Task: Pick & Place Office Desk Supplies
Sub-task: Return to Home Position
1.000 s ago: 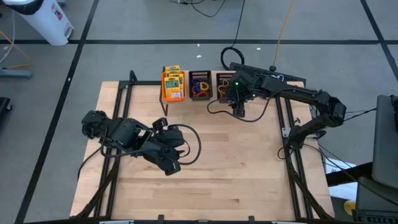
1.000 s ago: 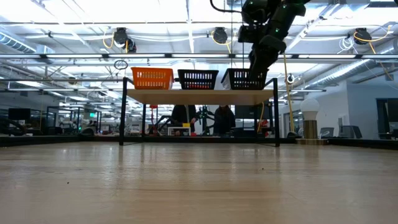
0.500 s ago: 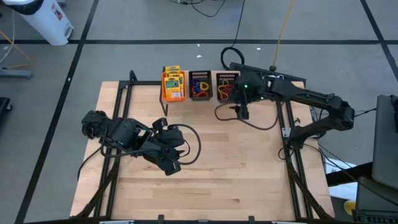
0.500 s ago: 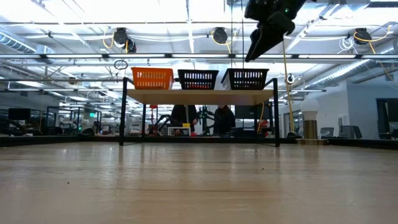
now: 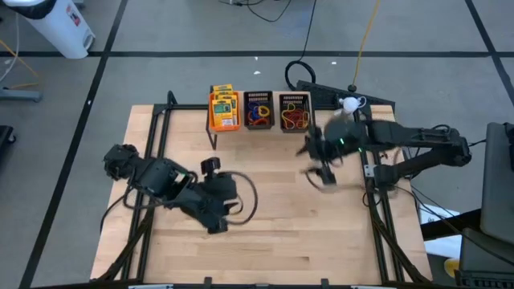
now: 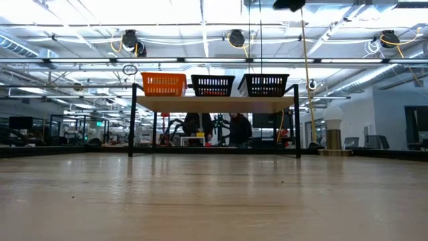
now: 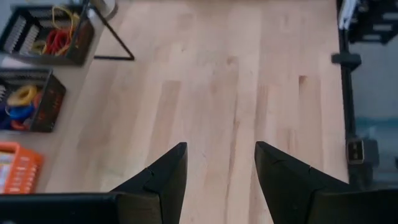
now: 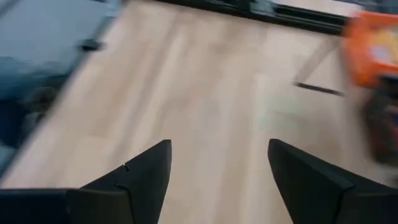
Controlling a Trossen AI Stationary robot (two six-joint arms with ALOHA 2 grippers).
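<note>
Three bins sit in a row on the shelf [image 6: 214, 104] at the back edge of the counter [image 5: 273, 241]. The orange bin [image 6: 164, 84] holds the yellow-and-green packs [image 5: 224, 108]. The middle black bin [image 6: 212, 85] and the end black bin [image 6: 264, 85] hold rubber bands [image 5: 259, 112]. The left fingers [image 7: 176, 168] hang over the left half of the counter, open and holding nothing. The right fingers [image 8: 155, 165] hang a little right of the counter's middle, in front of the shelf, also open and empty.
</note>
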